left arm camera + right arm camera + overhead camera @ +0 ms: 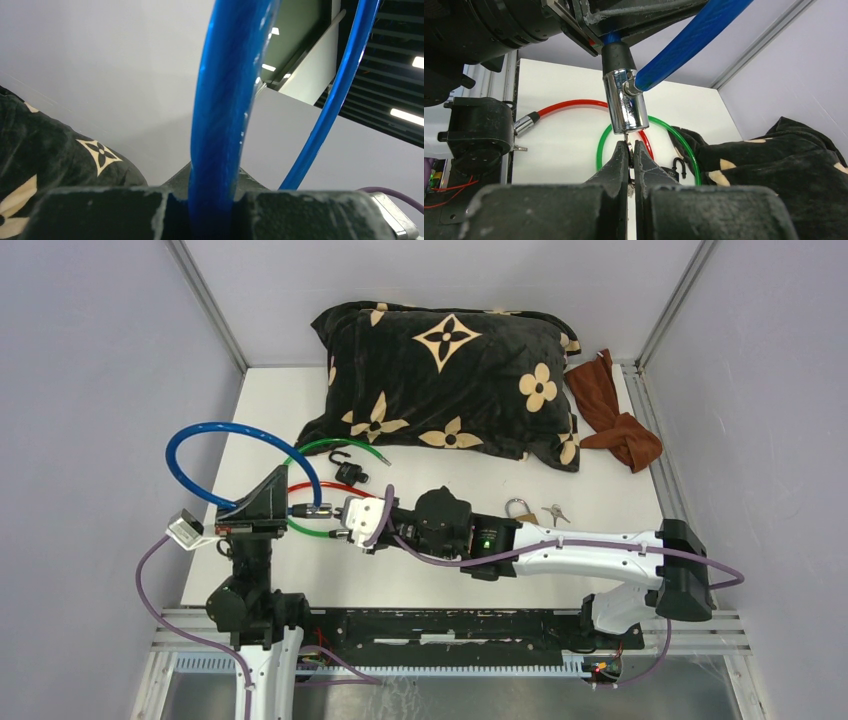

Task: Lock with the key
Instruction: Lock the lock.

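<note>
A blue cable lock (pixel 215 445) loops up from my left gripper (pixel 262 502), which is shut on the cable near its end. In the left wrist view the blue cable (pixel 225 115) runs between the fingers of the left gripper (pixel 212 200). In the right wrist view the lock's chrome cylinder (pixel 625 105) hangs below the left gripper's fingers (pixel 624 15). My right gripper (pixel 630 150) is shut on a small metal key (pixel 628 146) whose tip is in the bottom of the cylinder. In the top view the right gripper (pixel 340 515) sits just right of the left one.
A green cable lock (pixel 330 447), a red cable lock (pixel 310 488) and a black padlock (pixel 348 472) lie behind the grippers. A brass padlock (pixel 520 510) with keys (pixel 555 512) lies to the right. A black flowered pillow (pixel 450 380) and a brown cloth (pixel 615 415) are at the back.
</note>
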You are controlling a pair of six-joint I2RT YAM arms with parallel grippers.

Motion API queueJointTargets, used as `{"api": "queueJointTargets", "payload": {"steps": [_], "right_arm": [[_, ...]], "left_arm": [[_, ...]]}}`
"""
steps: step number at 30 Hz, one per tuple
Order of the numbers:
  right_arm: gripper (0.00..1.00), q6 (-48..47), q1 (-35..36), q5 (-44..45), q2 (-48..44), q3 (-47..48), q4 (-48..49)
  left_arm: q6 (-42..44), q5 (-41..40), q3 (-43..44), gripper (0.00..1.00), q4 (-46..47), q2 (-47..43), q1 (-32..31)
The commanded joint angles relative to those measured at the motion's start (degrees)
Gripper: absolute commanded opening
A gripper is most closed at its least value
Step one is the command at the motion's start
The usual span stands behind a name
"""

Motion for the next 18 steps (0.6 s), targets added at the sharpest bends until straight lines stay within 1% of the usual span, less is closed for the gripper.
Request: {"api": "queueJointTargets", "payload": {"steps": [1,5,9,15,18], "right_arm": [[0.0,-0.3,-3.5,2.3,-5.1,-4.7,4.4],[0.0,1.2,-5.7,1.4,-9.3,-12.8,7.3],[0.0,3.4,-7.2,0.6,-11.7,-17.8,8.4],[0.0,5.1,-8.5,-0.1,-13.4,-21.1,8.5],[0.0,6.2,-9.3,0.4,-14.1,-21.9,8.3]], "left_arm": [[5.2,-2.9,0.8,0.02,6.6,-0.4,0.2],[6.4,-3.9,0.7,0.02,7.1,-0.4,0.2],[7.2,-4.8,0.5,0.02,6.7,-0.4,0.3],[7.8,-4.5,0.4,0.02,6.6,-0.4,0.3],[9.2,-4.0,0.6,0.02,5.0,-0.4,0.4]]}}
